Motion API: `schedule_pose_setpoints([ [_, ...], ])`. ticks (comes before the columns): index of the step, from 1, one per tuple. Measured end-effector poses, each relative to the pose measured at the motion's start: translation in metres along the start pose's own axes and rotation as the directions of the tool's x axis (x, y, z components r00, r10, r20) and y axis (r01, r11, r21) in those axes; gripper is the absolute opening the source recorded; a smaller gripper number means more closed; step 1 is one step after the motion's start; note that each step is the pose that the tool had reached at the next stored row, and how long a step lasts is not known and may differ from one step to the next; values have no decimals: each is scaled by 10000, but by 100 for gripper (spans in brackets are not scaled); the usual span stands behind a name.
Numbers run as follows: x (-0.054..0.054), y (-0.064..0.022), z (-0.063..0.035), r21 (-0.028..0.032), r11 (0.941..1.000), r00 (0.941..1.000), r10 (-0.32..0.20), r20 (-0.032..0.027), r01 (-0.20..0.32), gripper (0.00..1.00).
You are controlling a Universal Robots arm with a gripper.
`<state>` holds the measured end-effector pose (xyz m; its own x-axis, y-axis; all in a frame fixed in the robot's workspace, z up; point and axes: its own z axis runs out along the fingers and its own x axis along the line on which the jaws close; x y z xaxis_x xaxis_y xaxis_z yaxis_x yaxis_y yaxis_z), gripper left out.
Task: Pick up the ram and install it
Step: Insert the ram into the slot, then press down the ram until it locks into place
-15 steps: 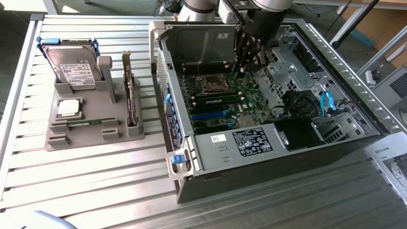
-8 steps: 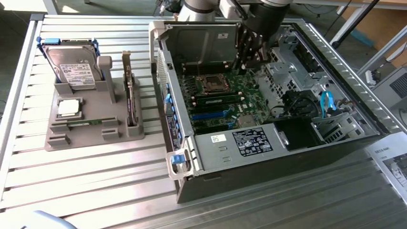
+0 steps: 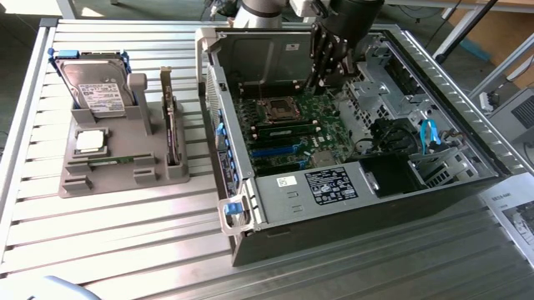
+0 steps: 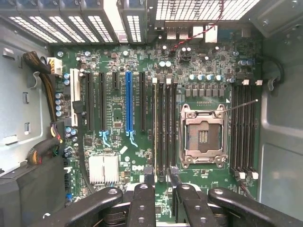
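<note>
The arm (image 3: 262, 11) is running off the picture's edge above the gripper (image 3: 321, 82), whose fingertips are blending into the dark interior of the case (image 3: 376, 219) in the exterior view. In the wrist view the fingers (image 4: 142, 203) are being cropped by the picture's edge and are covering the strip of motherboard (image 4: 118, 118) directly beneath them. Well away from the gripper, the hard drive (image 3: 96, 87) is showing label print too small to read.

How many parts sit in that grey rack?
4: hard drive upright, far end; expansion card upright, exterior view's right; processor and ram flat, nearer. More may be hidden.

Parts holder (image 3: 125, 178) beside computer case (image 3: 334, 244)
</note>
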<state>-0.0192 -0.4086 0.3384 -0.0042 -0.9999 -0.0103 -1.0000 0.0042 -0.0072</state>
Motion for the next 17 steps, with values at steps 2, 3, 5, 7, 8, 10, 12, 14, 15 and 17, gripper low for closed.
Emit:
schedule_pose_setpoints([
  [2, 0, 0, -25, 0, 10000, 10000, 0, 0, 0, 25],
  [3, 0, 0, -36, 0, 10000, 10000, 0, 0, 0, 25],
  [5, -1, -1, -61, 0, 10000, 10000, 0, 0, 0, 25],
  [7, -1, -1, -84, 0, 10000, 10000, 0, 0, 0, 25],
  [8, -1, -1, -94, 0, 10000, 10000, 0, 1, 0, 25],
  [10, -1, -1, -116, 0, 10000, 10000, 0, 0, 0, 25],
  [12, -1, -1, -132, 0, 10000, 10000, 0, 0, 0, 25],
  [14, -1, -1, -133, 1, 10000, 10000, 0, 2, 0, 25],
  [15, -2, -1, -134, 0, 10000, 10000, 0, 0, 0, 25],
  [17, -2, -1, -134, 0, 10000, 10000, 0, 0, 0, 25],
])
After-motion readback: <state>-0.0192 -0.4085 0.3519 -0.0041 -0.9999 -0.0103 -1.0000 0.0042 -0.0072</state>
